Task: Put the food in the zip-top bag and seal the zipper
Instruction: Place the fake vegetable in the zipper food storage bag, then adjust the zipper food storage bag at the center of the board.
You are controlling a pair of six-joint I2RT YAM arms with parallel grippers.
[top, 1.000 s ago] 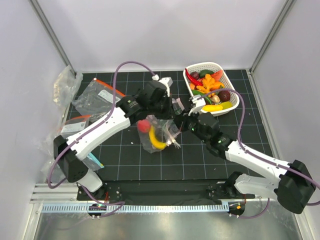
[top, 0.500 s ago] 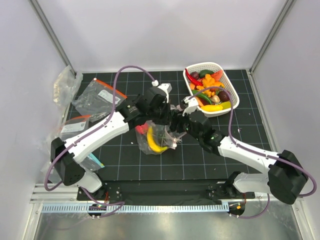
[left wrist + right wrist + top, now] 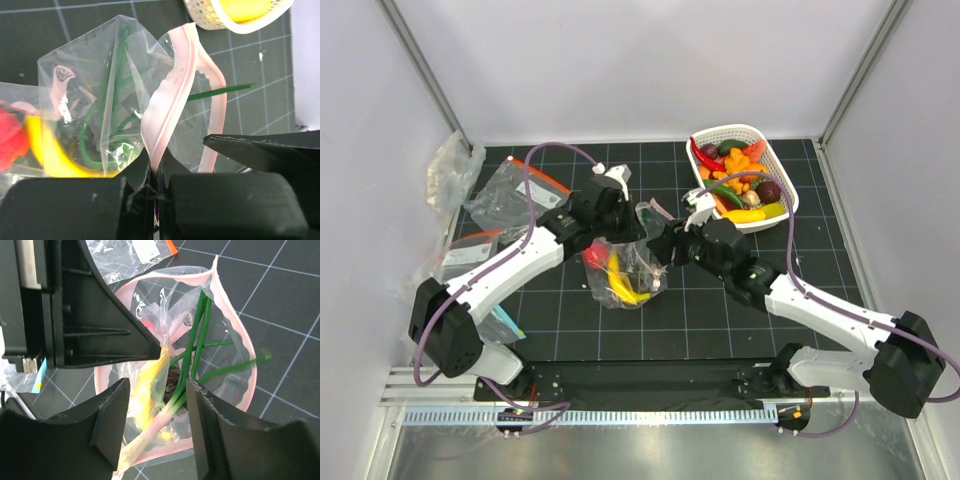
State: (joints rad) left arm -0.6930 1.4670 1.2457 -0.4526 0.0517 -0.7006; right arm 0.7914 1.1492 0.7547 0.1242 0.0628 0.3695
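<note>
So the right gripper (image 3: 157,390) just let go. A second ago its fingers were pressed together right at the bag, and now they're spread apart over the open mouth with nothing pinched between them. The left gripper (image 3: 154,175) is clamped tight on the pink zipper (image 3: 172,100) and holds that lip up so the zip-top bag (image 3: 628,272) gapes. It has also slid a bit to the left over the last second and dragged the bag along, so the bag now sits mid-table between the two arms. My read is that the right arm is staying at the bag's mouth to grip again, so we're getting ready to seal, not fetching the next piece. Inside the bag I can see a yellow banana (image 3: 620,285), a red strawberry (image 3: 592,258) and some long green stalks (image 3: 197,330) with a pale end. There's also something dark underneath that I can't make out. Further back on the right, the white basket (image 3: 725,130) is still well stocked: a red chili (image 3: 700,158), green and orange peppers, another banana along the near rim and some dark purple pieces. So plenty is left there. Back left, a few labelled bags (image 3: 515,190) with orange-red strips lie flat, well away from the action.
</note>
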